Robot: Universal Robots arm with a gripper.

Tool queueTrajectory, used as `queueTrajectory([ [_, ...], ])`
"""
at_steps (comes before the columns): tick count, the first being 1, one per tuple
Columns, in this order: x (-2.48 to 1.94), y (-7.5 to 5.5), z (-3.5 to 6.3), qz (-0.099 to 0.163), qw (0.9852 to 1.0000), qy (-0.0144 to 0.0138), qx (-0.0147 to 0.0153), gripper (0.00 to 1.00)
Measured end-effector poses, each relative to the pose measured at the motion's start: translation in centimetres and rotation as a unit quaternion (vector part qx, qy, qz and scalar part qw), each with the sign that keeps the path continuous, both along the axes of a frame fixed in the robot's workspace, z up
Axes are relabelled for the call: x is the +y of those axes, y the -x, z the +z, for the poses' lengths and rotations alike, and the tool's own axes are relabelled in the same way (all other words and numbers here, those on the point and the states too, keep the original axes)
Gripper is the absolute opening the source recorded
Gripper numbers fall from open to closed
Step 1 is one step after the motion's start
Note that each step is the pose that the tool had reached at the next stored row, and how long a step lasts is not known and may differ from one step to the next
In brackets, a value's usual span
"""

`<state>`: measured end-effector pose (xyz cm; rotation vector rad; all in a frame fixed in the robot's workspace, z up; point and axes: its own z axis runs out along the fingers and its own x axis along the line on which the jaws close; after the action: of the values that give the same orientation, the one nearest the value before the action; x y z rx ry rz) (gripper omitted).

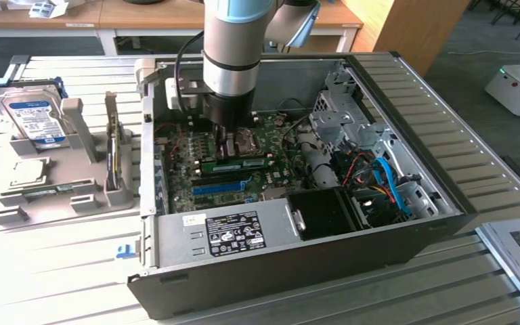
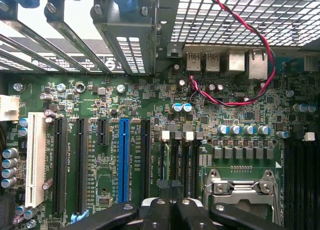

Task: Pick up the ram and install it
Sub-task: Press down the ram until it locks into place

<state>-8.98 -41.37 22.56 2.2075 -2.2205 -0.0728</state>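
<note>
I have the gripper [image 2: 170, 210] down inside the open computer case [image 1: 422, 203], over the motherboard [image 2: 150, 105], with its fingers closed together and nothing visibly between them. The ram [image 1: 235, 164] stands upright in a memory slot just beside the fingertips, above the blue slot [image 1: 219, 187]. I judge the step in hand as seating: the stick is placed and being pressed home. Any further move calls for even downward pressure along the stick until it sits level.

Green ram [image 1: 235, 164] stick, standing upright in a memory slot on the motherboard, inside the case
</note>
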Motion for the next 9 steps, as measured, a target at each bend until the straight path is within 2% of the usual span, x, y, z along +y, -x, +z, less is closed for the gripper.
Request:
queueTrajectory([
  [9, -0.02, 0.00, -0.04, 0.000, 1.0000, 0.0000, 0.0000, 0.10],
])
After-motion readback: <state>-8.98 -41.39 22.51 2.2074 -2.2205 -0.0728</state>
